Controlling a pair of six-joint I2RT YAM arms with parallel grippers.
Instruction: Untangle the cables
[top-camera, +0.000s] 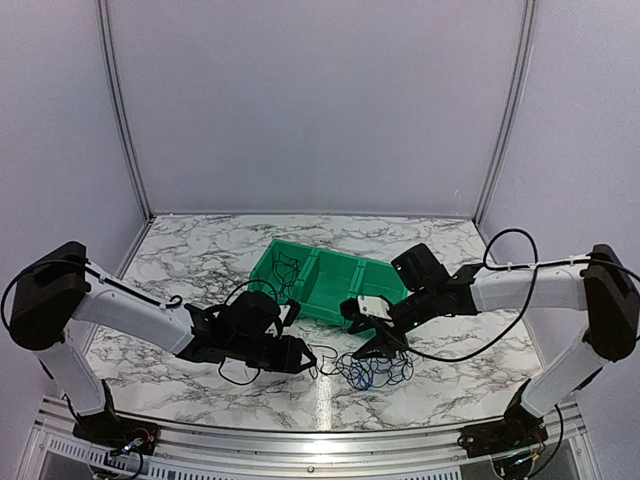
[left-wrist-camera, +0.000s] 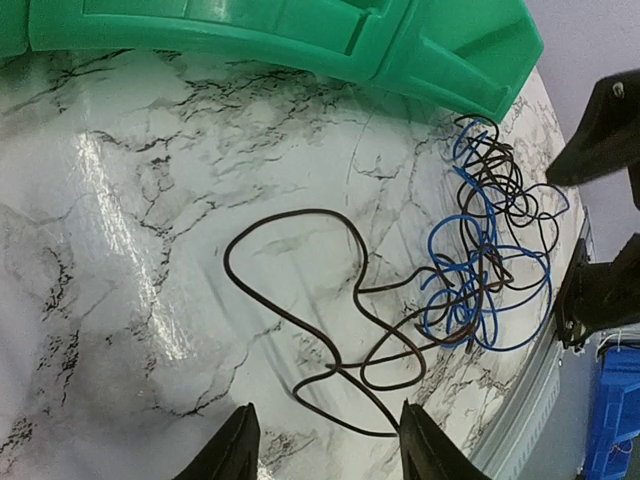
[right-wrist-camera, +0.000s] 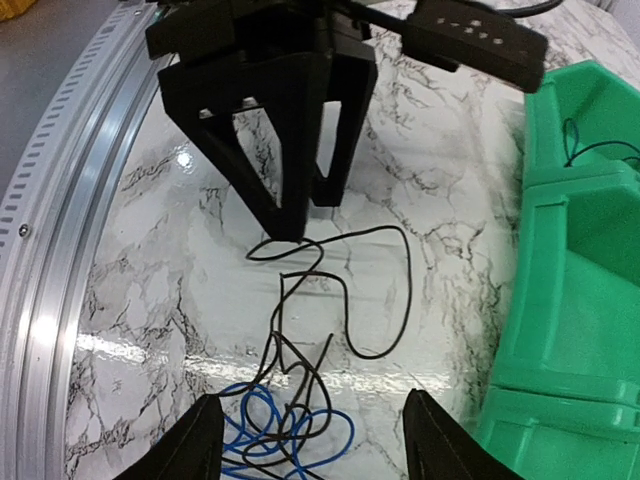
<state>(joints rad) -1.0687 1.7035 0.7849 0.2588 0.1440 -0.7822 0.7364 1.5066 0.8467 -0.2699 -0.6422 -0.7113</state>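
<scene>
The left gripper (left-wrist-camera: 325, 452) stands with its jaws apart and grips nothing; a loop of dark wire lies on the table between its fingertips. The right gripper (right-wrist-camera: 315, 445) is likewise spread and empty above the tangle of thin black and blue cables (top-camera: 375, 370). The tangle lies on the white marble-patterned table (top-camera: 200, 260), just in front of the green plastic three-compartment bin (top-camera: 335, 285). The top view shows one thin black cable (top-camera: 285, 268) in the bin's left compartment, while the left wrist view shows only the bin's outer wall.

Marble table (top-camera: 200, 250): green bin (top-camera: 300, 248), tangled cables (top-camera: 375, 370) on it.
</scene>
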